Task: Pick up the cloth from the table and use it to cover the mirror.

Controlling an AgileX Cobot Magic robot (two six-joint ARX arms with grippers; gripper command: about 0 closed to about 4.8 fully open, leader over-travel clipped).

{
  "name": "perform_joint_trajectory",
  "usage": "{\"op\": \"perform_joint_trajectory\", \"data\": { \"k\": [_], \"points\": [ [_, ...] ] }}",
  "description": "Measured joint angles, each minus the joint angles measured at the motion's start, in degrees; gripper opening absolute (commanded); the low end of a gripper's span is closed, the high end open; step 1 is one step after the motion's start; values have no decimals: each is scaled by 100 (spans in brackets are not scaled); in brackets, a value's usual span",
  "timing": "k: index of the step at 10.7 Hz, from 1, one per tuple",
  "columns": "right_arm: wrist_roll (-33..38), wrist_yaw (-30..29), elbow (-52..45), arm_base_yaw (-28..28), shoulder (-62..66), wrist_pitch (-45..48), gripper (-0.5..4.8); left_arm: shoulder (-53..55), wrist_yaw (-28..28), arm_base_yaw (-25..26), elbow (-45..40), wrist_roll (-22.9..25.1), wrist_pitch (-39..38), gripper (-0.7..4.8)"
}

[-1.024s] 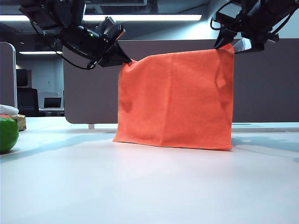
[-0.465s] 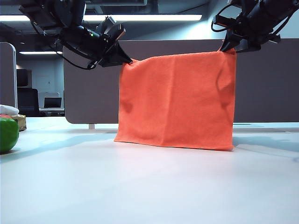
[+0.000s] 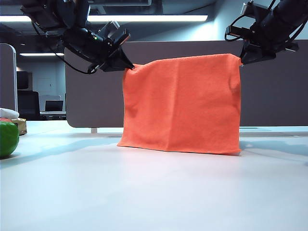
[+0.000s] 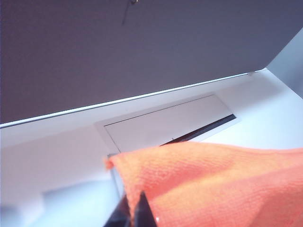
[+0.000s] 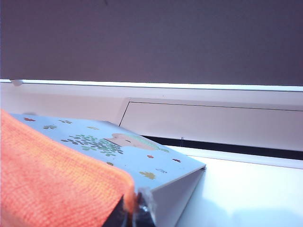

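Observation:
The orange cloth (image 3: pixel 180 103) hangs as a curtain, its lower edge resting on the white table (image 3: pixel 154 192). In the exterior view it hides the mirror fully. My left gripper (image 3: pixel 131 66) is shut on the cloth's upper left corner, and the cloth (image 4: pixel 213 184) runs between its dark fingertips (image 4: pixel 142 208). My right gripper (image 3: pixel 242 58) is at the upper right corner, shut with the cloth's edge (image 5: pixel 61 184) nipped between its jaws. In the right wrist view the mirror's pale leaf-printed back (image 5: pixel 142 161) leans out from under the cloth.
A grey upright partition (image 3: pixel 274 86) stands close behind the cloth. A green round object (image 3: pixel 7 138) sits at the far left of the table. A flat cable-slot lid (image 4: pixel 165 123) lies in the tabletop by the partition.
My right gripper has closed at the cloth's upper right corner and shifted slightly right. That corner's raised peak has sunk level with the top edge. The left gripper has kept still.

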Motion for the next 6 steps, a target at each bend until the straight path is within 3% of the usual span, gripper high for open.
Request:
{"op": "perform_joint_trajectory", "data": {
  "k": [1, 2, 5, 6],
  "points": [
    [0, 0, 0, 0, 0, 0, 21, 0, -9, 2, 0, 0, 2, 22],
    [0, 0, 2, 0, 0, 0, 22, 0, -9, 2, -2, 0, 2, 131],
    [0, 2, 0, -4, 0, -55, 22, 0, -63, 22, -4, 15, 4, 377],
    [-2, 4, 0, -4, 0, -68, 22, 0, -66, 22, -7, 7, 7, 409]
  ]
}}
